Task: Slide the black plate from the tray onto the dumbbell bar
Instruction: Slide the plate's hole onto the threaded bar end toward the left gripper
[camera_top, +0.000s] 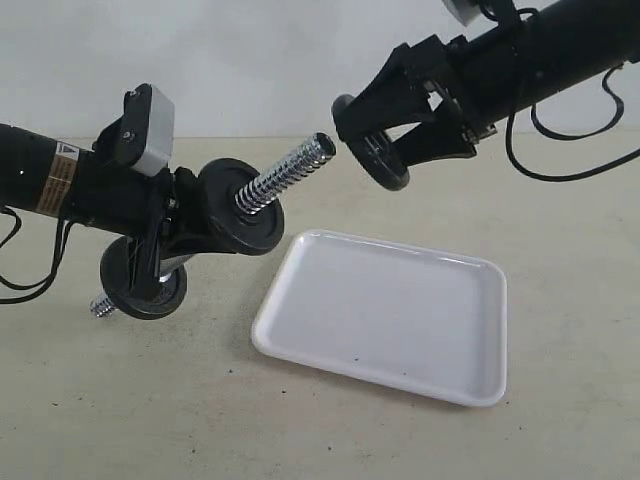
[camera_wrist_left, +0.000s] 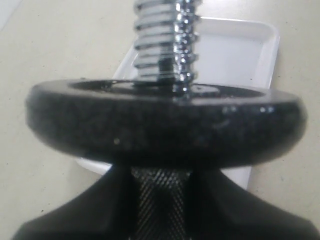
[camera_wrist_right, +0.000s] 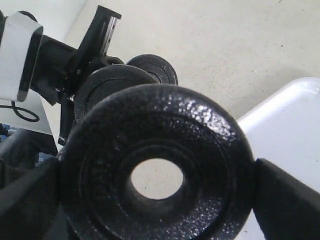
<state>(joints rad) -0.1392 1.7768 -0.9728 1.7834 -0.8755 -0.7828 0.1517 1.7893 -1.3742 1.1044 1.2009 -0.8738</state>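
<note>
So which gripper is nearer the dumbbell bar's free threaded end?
Right. The right gripper, clamping the black plate, hovers just off the dumbbell bar's threaded end; the left gripper grips the bar's middle, behind a mounted disc.

Test lab, bare beige tabletop (camera_top: 120, 410), blank wall (camera_top: 250, 60)
</note>
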